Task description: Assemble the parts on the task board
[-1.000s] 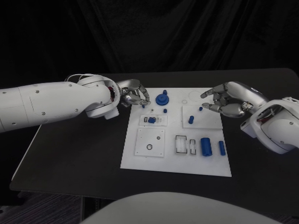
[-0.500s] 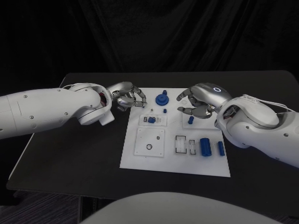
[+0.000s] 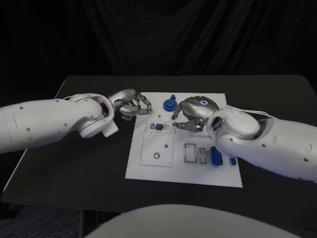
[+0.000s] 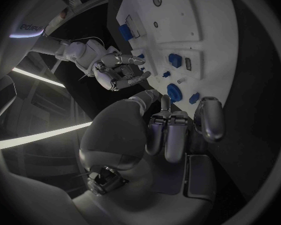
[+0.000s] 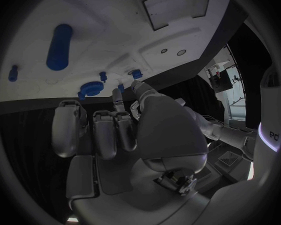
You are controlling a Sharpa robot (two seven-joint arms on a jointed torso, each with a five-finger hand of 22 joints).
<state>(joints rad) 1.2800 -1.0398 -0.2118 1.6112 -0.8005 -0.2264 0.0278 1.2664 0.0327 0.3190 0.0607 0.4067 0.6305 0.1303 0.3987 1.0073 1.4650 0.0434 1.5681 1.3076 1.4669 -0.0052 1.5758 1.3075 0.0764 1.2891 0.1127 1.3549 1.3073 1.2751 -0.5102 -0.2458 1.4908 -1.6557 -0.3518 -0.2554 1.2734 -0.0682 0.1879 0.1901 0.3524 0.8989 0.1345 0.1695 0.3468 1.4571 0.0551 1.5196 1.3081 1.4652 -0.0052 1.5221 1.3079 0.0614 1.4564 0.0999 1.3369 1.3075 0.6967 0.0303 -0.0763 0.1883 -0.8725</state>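
Two silver robot hands hover over the far end of a white task board [image 3: 150, 163] that lies in the middle of a black table [image 3: 80, 163]. The left hand [image 3: 132, 105] hangs at the board's far left corner, its fingers curled inward; the pictures show a small blue part at their tips, and the left wrist view confirms the fingers [image 4: 167, 135] bent close together above the board's edge. The right hand [image 3: 190, 115] hangs over the board's far middle, fingers likewise curled in, with no part visibly pinched; no fingertip touches the board. Between the two hands, just beside the right hand's fingers, a round blue knob part [image 3: 171, 104] stands in the board, also seen as a blue disc ahead of the left hand's fingertips [image 4: 173, 92] and beyond the right hand's fingers [image 5: 90, 88]. A smaller blue part [image 3: 159, 127] sits in a recess below the left hand and beside the right. A blue cylinder [image 3: 217, 156] lies nearer the robot, partly behind the right forearm; the right wrist view shows a different, smaller blue peg. A white rectangular plate with a small ring [image 3: 158, 150] lies on the board's near left.
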